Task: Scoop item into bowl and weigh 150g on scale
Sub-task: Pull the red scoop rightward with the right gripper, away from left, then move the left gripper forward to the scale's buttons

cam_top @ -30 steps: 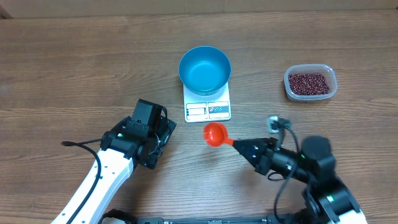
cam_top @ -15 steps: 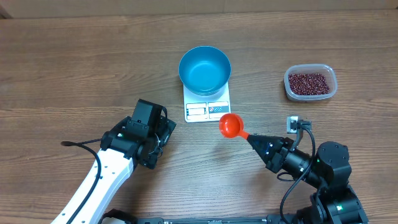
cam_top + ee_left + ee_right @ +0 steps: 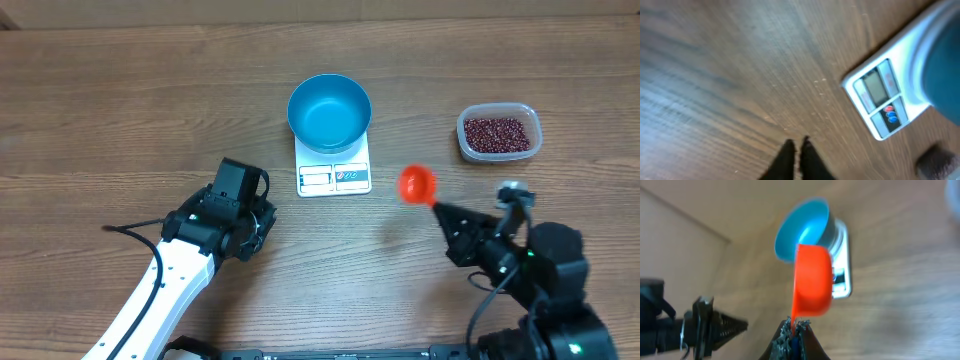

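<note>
One wooden worktop carries everything. Two arms reach over it from the near edge. The left arm, white with a black head, lies toward the near left, and the left jaws are pressed together on nothing, low above bare wood just left of the scale. The right arm, black, sits at the near right, and the right jaws are clamped on the handle of the one red scoop, holding it off the worktop. There is one blue bowl, upright on the far part of the scale, and its inside shows plain blue. One white scale lies flat under it at mid-worktop, its display and button panel showing along the near edge. One clear tub stands at the far right, well apart from the scale. The scoop hangs between scale and tub, blurred, so I cannot tell what is in it. The many small red-brown beans, too many to count, all lie in the tub.
</note>
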